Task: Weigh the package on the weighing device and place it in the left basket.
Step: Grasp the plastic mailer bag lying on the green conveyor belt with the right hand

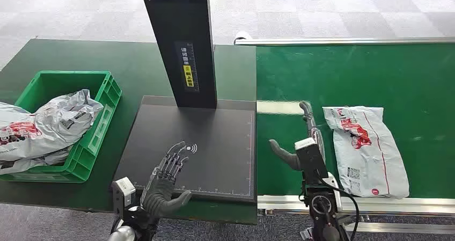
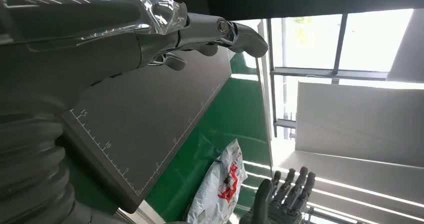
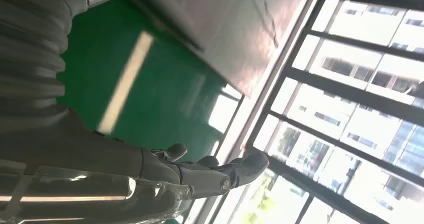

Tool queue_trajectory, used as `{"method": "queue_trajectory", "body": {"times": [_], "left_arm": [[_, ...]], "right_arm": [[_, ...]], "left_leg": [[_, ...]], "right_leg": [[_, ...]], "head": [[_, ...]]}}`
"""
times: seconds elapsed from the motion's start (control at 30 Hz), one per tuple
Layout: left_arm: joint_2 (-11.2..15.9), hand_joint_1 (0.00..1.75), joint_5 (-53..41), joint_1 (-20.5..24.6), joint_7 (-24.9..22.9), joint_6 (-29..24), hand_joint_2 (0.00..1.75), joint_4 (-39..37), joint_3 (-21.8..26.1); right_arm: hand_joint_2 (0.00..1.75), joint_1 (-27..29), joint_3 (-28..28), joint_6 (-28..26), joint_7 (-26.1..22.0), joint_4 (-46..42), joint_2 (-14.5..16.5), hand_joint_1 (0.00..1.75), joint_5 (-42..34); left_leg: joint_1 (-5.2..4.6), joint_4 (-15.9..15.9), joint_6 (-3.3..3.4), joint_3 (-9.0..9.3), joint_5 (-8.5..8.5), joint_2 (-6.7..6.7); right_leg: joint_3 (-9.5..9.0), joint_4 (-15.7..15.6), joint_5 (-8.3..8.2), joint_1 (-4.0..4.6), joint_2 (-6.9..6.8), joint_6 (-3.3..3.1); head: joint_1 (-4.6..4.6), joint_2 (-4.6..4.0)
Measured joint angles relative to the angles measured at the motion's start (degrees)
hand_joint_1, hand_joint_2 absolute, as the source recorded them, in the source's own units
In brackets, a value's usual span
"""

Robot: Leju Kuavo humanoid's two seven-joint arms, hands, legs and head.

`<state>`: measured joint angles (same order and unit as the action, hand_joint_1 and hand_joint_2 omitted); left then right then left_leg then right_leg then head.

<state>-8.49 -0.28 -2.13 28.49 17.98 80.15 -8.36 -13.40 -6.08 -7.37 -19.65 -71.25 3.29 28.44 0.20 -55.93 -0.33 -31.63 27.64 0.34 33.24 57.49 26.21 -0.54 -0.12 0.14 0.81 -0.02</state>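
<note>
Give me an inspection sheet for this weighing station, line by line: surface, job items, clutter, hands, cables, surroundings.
Surface: dark green table on the left, bright green conveyor belt on the right.
Job's things: white plastic mailer package with red print lies flat on the belt; flat black weighing platform with a tall black post carries no package; green plastic crate at the table's left holds crumpled grey-white bags.
Clutter: nothing seen.
Hands: left hand open, over the platform's near edge; right hand open, beside the package, apart from it.
Cables: black cable loops at the right wrist.
Surroundings: grey floor, windows behind.
</note>
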Motion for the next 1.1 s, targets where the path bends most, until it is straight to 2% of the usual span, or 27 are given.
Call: {"method": "queue_trajectory", "body": {"times": [0.07,0.23,0.47,0.6,0.73,1.1], "left_arm": [[0.13,0.0,0.07,-0.15,-0.03,-0.05,1.75,0.32,0.25],[0.69,0.0,0.14,-0.84,-0.01,-0.63,1.75,1.25,1.01],[1.19,0.0,-2.55,-1.88,0.32,-4.63,1.75,1.76,1.44],[1.32,0.0,-2.54,-2.55,0.14,-5.06,1.75,2.29,1.76],[1.32,0.0,-2.49,-2.97,-0.33,-5.16,1.75,2.66,2.0],[1.32,0.0,-2.64,-2.52,-1.22,-5.73,1.75,2.59,2.57]], "right_arm": [[1.75,-1.03,1.14,-0.57,0.45,0.4,-0.97,0.0,1.34],[1.75,-6.18,6.17,-2.66,3.13,4.5,-5.67,0.0,7.53],[1.75,-16.72,9.4,-1.32,11.89,20.46,-15.0,0.0,19.94],[1.75,-20.58,9.29,1.85,15.62,27.75,-18.3,0.0,24.0],[1.75,-22.28,7.45,7.54,17.8,33.05,-20.63,0.0,28.73],[1.75,-22.2,-0.85,21.65,16.95,40.4,-27.32,0.0,32.9]], "left_leg": [[0.0,0.0,0.0,0.0,0.0,0.0],[-0.01,-0.02,0.0,-0.01,0.0,-0.04],[-0.03,-0.04,0.04,-0.03,-0.02,-0.1],[-0.03,-0.04,0.04,-0.04,-0.01,-0.13],[-0.02,-0.03,0.04,-0.07,-0.01,-0.16],[-0.04,-0.05,0.05,-0.11,0.0,-0.24]], "right_leg": [[0.0,0.0,0.0,-0.01,0.0,0.0],[0.0,0.0,-0.01,-0.02,-0.03,0.01],[-0.01,0.0,-0.03,-0.05,-0.07,0.03],[0.0,0.0,-0.02,-0.05,-0.08,0.03],[0.02,0.0,-0.02,-0.04,-0.1,0.03],[0.04,-0.01,-0.02,-0.05,-0.21,0.04]], "head": [[0.0,0.0],[0.02,0.0],[0.01,0.0],[0.02,0.0],[0.03,0.0],[0.02,0.0]]}}
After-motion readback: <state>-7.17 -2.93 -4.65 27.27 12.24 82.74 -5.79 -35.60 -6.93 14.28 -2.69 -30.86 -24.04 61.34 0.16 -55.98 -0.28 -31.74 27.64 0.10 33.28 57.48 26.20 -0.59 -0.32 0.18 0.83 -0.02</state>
